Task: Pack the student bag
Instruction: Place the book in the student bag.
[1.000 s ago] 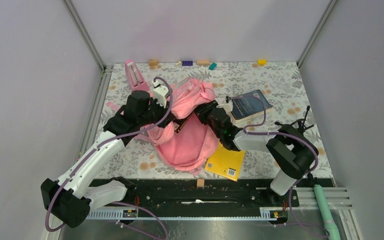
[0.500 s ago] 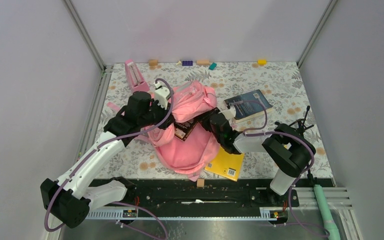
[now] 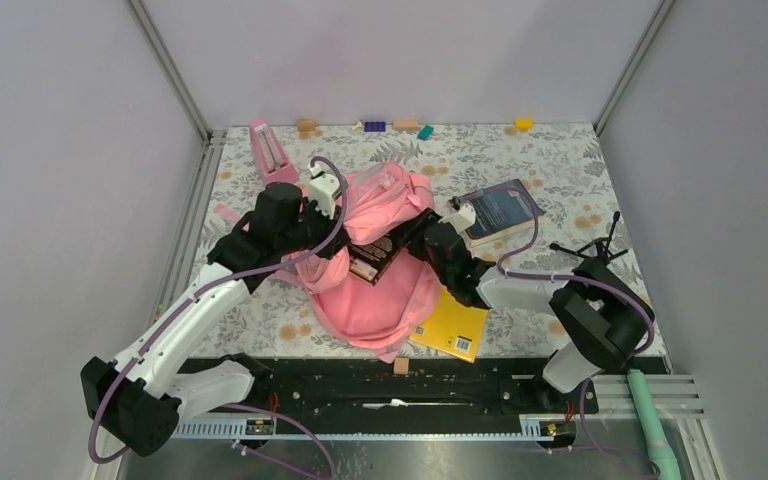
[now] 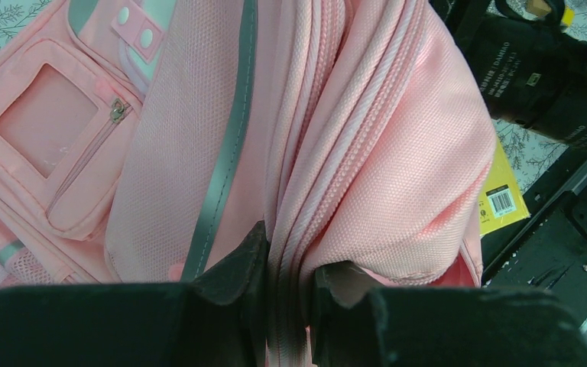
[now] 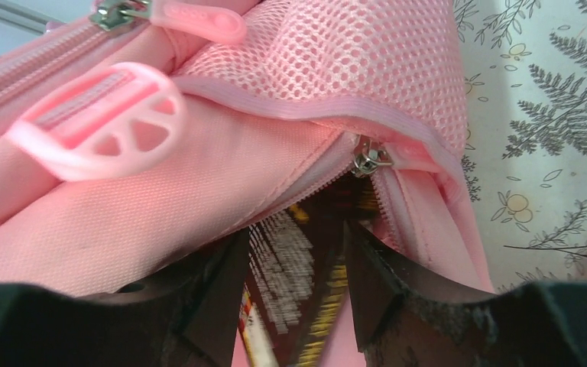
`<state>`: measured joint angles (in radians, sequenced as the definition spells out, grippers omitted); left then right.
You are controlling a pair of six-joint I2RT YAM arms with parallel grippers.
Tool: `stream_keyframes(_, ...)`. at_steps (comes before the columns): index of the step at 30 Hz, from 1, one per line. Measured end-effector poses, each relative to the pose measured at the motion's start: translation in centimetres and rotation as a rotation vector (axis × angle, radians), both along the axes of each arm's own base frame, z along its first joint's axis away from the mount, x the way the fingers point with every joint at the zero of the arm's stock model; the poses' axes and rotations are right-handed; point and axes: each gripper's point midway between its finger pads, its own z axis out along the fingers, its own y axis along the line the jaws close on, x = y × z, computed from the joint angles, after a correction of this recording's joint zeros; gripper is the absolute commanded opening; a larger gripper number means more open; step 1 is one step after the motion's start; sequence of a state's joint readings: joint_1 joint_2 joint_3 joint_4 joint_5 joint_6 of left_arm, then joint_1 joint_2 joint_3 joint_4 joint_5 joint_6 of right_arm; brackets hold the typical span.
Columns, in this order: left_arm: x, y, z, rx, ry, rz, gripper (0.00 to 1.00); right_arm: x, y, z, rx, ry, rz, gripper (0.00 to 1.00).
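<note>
Looking into the large soft pink fabric student bag [image 3: 375, 295], I see it slumped at the middle of the floral-patterned table [image 3: 560, 165], with its main zip mouth gaping toward the right arm. A dark brown book with pale lettering [image 3: 372, 258] sits partway in that mouth. One end is inside the pink fabric and the other points out at the right gripper [image 5: 294, 267]. On the right wrist view the book lies between that gripper's two black fingers, just under a metal zip slider and a mesh panel. I cannot tell whether the pads press on it or stand just off it. My left gripper [image 4: 287, 298] is pinched tight on a fold of the bag's zip edge, and the fabric bunches up there.

A flat yellow book [image 3: 452, 325] lies at the bag's near right corner, close to the table's near edge, its far corner hidden by the bag. A dark blue book [image 3: 505, 208] lies flat just beyond the right wrist. A small pink metronome-shaped object [image 3: 268, 150] stands at the far left, just behind the left arm. Small coloured blocks [image 3: 374, 126] line the far edge.

Bare floral cloth shows at the far right, between the blue book and the right-hand frame. More shows in a strip between the bag and the blocks. On the left, my arm fills the gap between the bag and the metal rail.
</note>
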<state>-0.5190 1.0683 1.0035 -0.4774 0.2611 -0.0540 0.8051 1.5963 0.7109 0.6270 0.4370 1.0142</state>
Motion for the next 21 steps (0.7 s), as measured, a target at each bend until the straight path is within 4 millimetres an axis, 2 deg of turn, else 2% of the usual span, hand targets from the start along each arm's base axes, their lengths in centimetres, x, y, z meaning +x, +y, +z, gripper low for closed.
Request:
stream_keyframes(7, 0.1, 0.1, 0.0, 0.005, -0.003, 0.009, 0.0, -1.9, -1.5, 2.0, -0.064, -0.063, 0.037, 0.58)
stream_keyframes(13, 0.2, 0.2, 0.0, 0.008, -0.004, 0.014, 0.0, -4.3, -4.3, 3.7, -0.123, -0.112, 0.061, 0.71)
stream_keyframes(16, 0.2, 0.3, -0.1, 0.01, -0.006, 0.017, 0.0, -5.0, -5.5, 4.4, -0.159, -0.119, 0.084, 0.7)
stream_keyframes(18, 0.2, 0.3, -0.1, 0.012, -0.006, 0.019, 0.0, -4.7, -7.0, 4.1, -0.185, -0.093, 0.084, 0.75)
stream_keyframes(21, 0.3, 0.3, 0.0, 0.015, -0.01, 0.024, 0.0, -3.8, -11.2, 2.9, -0.248, -0.029, 0.008, 0.93)
